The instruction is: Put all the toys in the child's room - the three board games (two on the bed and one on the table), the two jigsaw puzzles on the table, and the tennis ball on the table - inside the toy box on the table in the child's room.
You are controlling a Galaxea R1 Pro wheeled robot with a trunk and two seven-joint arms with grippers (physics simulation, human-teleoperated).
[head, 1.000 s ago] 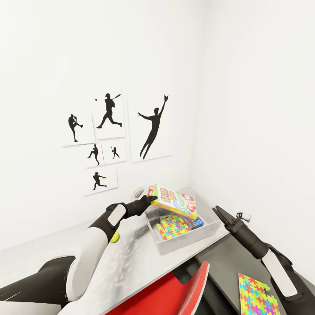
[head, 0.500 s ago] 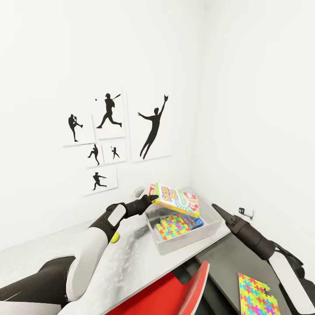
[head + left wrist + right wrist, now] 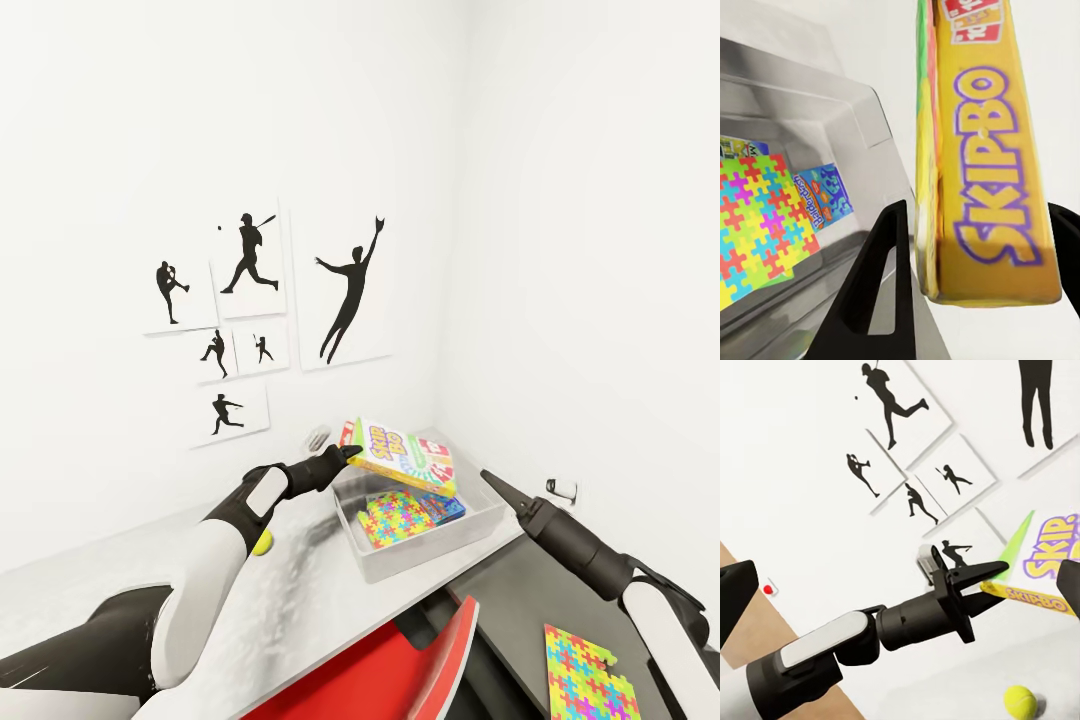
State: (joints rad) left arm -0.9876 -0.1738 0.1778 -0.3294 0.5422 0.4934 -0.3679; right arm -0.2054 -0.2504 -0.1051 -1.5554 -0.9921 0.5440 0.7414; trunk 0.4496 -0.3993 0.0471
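Left hand clamped on the edge of the yellow-white-green "SKIP BO" game box, held tilted above the shallow light grey toy box on the pale grey table. Multicoloured jigsaw board and light blue game box inside. Small yellow-green tennis ball on the table beside the left arm. Right hand beside the toy box, empty, opening indeterminable. Second jigsaw board on the lower dark desk.

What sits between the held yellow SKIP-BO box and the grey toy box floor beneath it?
In the head view, a multicoloured jigsaw puzzle and a light blue game box lie under the SKIP-BO box.
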